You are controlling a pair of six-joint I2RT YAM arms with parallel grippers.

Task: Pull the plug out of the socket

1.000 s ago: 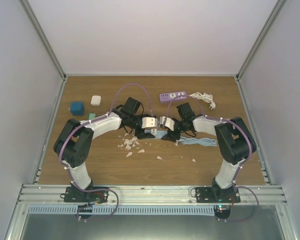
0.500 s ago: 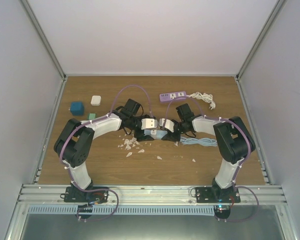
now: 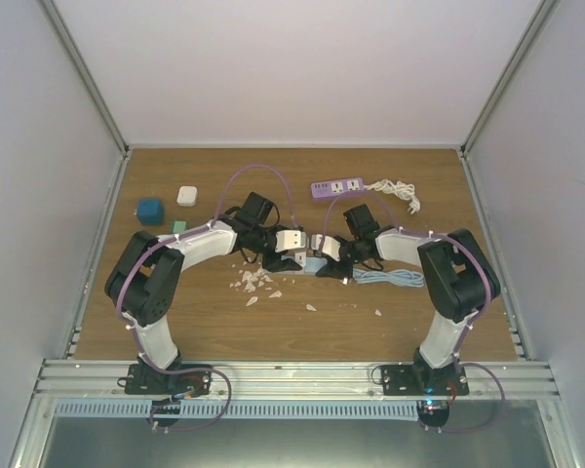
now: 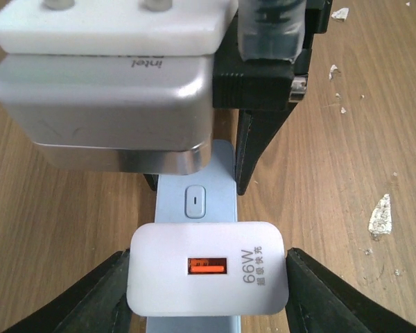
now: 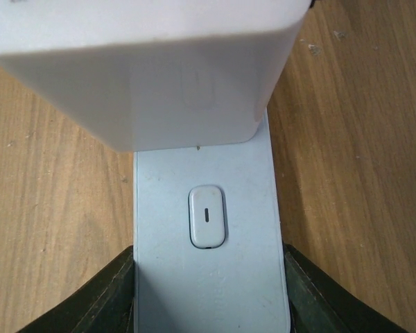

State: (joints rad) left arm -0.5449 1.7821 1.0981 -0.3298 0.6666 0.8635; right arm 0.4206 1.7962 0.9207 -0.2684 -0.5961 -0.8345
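Left pincer (image 4: 208, 279) clamps the white plug (image 4: 206, 267) by its sides, plug seated in the blue socket strip (image 5: 206, 201); right pincer (image 5: 209, 288) grips that strip, flat on the bench (image 5: 55, 208).

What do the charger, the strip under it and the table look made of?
Charger: likely plastic, white, matte, rounded moulded corners. Strip: likely plastic, pale blue, smooth, moulded button. Table: wood or wood-look laminate, brown grain lines; cannot tell which.
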